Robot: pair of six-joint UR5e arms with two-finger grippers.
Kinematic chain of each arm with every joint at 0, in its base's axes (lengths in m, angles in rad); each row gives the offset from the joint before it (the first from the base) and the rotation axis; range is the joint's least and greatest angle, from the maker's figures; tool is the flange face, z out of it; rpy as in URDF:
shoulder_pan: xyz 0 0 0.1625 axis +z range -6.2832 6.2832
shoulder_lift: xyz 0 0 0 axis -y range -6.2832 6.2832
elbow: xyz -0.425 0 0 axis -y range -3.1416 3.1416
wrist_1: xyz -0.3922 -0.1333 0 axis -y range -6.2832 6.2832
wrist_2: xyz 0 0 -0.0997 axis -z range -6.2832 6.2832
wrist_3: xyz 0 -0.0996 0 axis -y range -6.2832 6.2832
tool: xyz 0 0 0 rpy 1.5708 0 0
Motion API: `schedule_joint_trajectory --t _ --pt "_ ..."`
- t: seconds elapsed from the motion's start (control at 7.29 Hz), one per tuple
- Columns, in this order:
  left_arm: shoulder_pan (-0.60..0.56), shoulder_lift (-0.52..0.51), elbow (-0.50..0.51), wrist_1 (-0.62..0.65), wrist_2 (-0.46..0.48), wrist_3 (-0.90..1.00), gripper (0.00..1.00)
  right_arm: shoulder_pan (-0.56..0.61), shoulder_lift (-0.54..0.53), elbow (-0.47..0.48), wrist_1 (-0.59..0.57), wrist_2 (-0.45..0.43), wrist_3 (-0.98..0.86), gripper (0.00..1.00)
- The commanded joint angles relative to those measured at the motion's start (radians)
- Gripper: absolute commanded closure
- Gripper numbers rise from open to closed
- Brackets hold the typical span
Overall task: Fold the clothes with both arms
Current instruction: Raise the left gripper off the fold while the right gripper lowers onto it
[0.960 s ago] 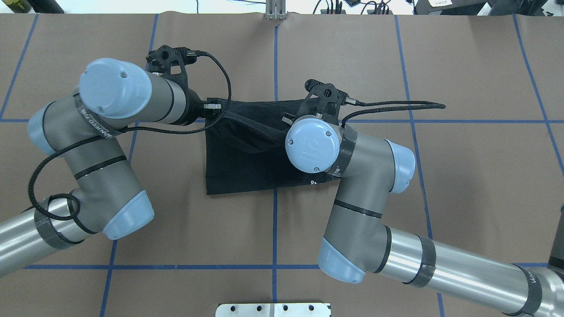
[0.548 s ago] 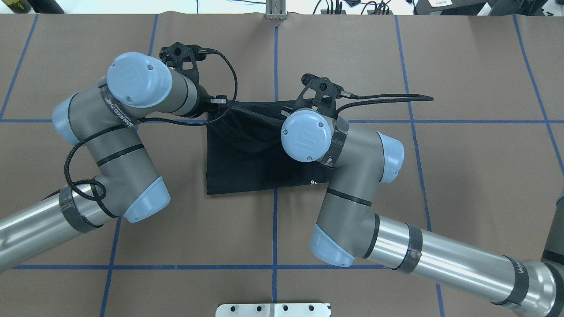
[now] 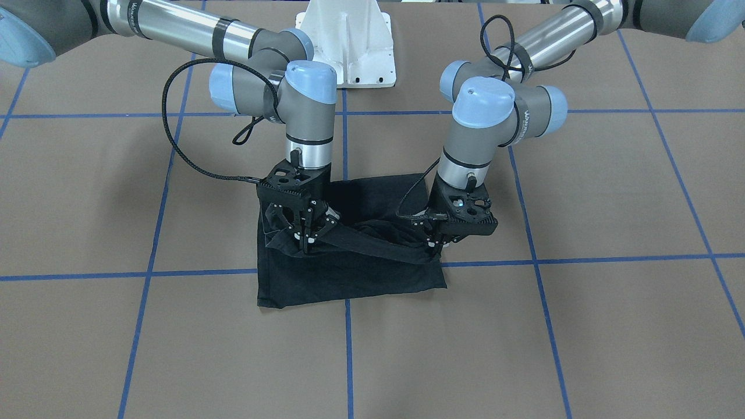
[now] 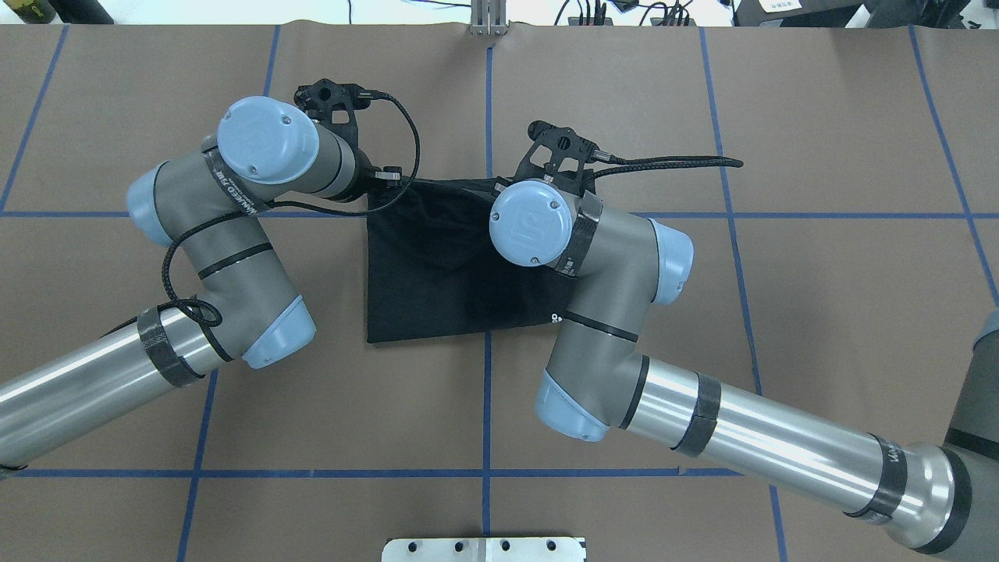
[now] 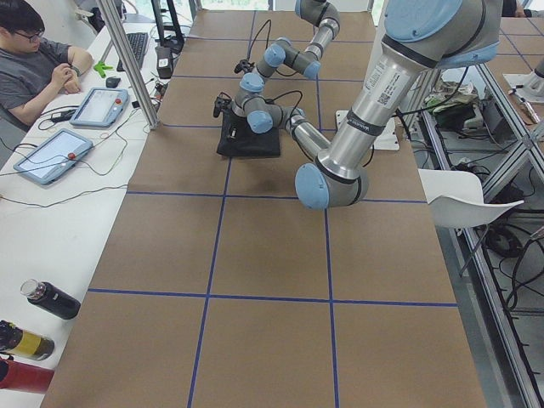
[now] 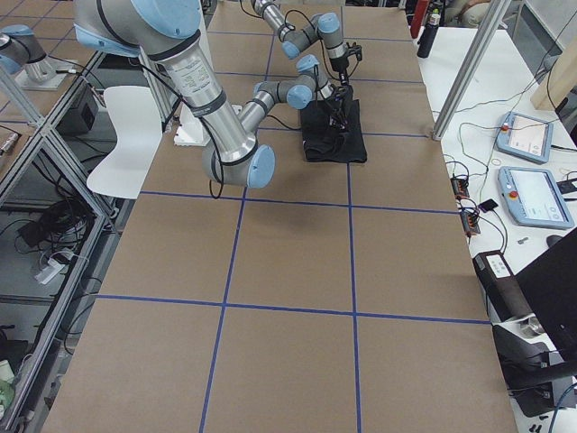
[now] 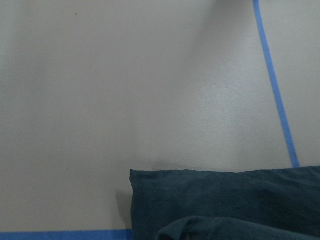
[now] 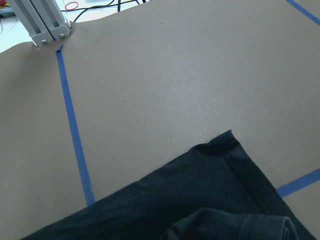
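The left end effector (image 3: 435,247) and right end effector (image 3: 307,237) are pinching a lifted edge of the T-shirt (image 3: 349,282) lying on the table (image 3: 582,326) before the pedestal (image 3: 349,46); unequal pulling may be risking a skewed fold.

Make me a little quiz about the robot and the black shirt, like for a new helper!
1. True or false: the T-shirt hangs fully in the air, off the table.
2. What colour are the tape lines? A red, B blue, C yellow.
3. How many grippers pinch the shirt?
Key: 1 false, most of it lies on the table; 2 B; 3 two, the left gripper and the right gripper.
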Motion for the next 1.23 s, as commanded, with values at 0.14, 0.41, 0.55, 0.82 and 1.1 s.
schedule_joint_trajectory --t 0.14,0.41,0.55,0.82,1.1 --pt "0.001 -0.007 0.034 -0.021 0.0 0.005 1.0 0.002 0.03 -0.053 0.02 -0.001 -0.006 1.0" --pt "0.001 -0.011 0.05 -0.034 0.0 0.003 1.0 0.003 0.03 -0.065 0.021 -0.001 -0.006 1.0" --pt "0.001 -0.014 0.05 -0.034 0.0 0.005 0.3 0.008 0.03 -0.077 0.03 -0.001 -0.009 0.56" --pt "-0.025 -0.013 0.039 -0.085 -0.014 0.02 0.0 0.075 0.059 -0.085 0.04 0.114 -0.099 0.0" --pt "-0.088 0.041 -0.034 -0.085 -0.096 0.191 0.0 0.118 0.071 -0.033 0.029 0.242 -0.165 0.0"
